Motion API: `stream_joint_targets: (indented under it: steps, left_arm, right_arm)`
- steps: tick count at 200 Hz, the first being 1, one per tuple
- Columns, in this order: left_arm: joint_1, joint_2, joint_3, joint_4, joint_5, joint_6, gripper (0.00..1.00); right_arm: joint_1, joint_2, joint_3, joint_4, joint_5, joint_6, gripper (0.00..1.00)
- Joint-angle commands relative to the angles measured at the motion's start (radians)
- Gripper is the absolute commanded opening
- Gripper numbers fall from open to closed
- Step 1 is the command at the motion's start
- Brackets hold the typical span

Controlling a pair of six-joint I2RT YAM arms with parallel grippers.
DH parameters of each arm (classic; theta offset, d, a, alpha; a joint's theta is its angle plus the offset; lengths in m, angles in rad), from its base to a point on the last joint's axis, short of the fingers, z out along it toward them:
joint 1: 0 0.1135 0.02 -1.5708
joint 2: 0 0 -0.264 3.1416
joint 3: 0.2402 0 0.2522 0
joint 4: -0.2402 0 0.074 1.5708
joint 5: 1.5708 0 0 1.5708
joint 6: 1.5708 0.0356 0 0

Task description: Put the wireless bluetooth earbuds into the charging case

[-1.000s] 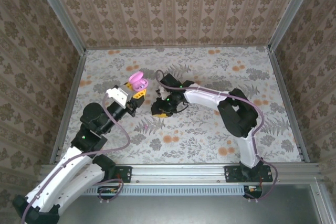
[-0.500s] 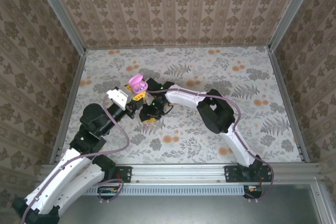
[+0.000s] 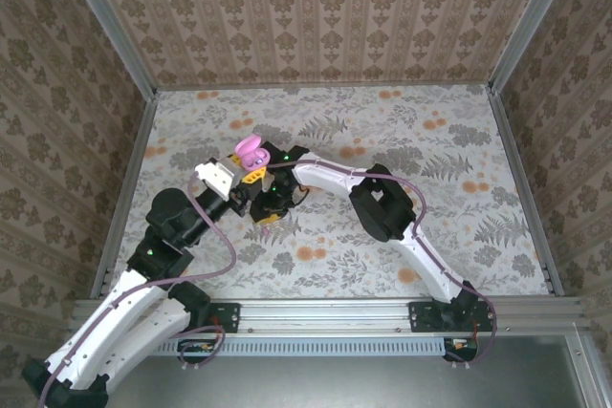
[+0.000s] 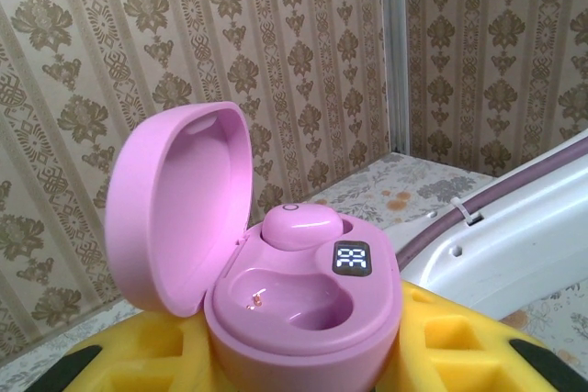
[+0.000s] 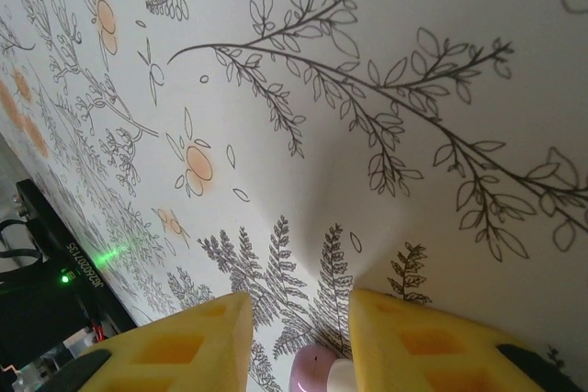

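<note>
The pink charging case [image 4: 303,319] is held with its lid up by my left gripper [image 4: 303,360], whose yellow fingers are shut on its sides. A pink earbud [image 4: 299,225] sits in the far socket, and the near socket [image 4: 294,293] is bare. From above, the case [image 3: 251,148] tops the left gripper [image 3: 251,165]. My right gripper [image 3: 271,205] is just beside and below it, angled down at the table. A second pink earbud [image 5: 312,372] with a white tip is between the fingers of the right gripper [image 5: 300,319], lying loose on the table and cut off by the frame's bottom edge.
The floral tablecloth [image 3: 411,207] is ringed by patterned walls and metal corner posts. The right arm's white link [image 4: 514,245] and purple cable pass close to the right of the case. A black arm base with a green light [image 5: 41,263] lies beyond the right fingers.
The right gripper has moved a little left and down, close beside and below the left gripper. The left arm and the case have held still.
</note>
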Motion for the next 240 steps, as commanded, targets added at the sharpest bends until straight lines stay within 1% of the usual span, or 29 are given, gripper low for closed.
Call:
stream_joint_targets:
  steps: [1,42,86,98,122,143,240]
  left_arm:
    - [0.007,-0.003,0.022,0.029,0.011,-0.002,0.3]
    - [0.007,0.003,0.022,0.035,0.01,-0.004,0.3]
    - [0.006,0.02,0.026,0.047,0.022,-0.011,0.31]
    - [0.005,0.021,0.026,0.051,0.021,-0.012,0.31]
    - [0.005,0.024,0.022,0.056,0.023,-0.016,0.3]
    - [0.006,0.022,0.024,0.055,0.025,-0.016,0.3]
    - [0.005,0.028,0.024,0.056,0.024,-0.011,0.3]
  right_arm:
    - [0.015,-0.019,-0.066,-0.049,-0.015,-0.038,0.35]
    - [0.023,-0.1,-0.189,-0.008,-0.013,-0.035,0.34]
    - [0.038,-0.141,-0.233,0.004,-0.044,-0.039,0.34]
    - [0.039,-0.14,-0.239,0.011,-0.018,-0.03,0.34]
    - [0.033,-0.131,-0.216,0.015,0.061,-0.012,0.35]
    - [0.023,-0.123,-0.203,0.034,0.086,0.008,0.36]
    - [0.013,-0.046,-0.093,-0.027,0.068,-0.037,0.35]
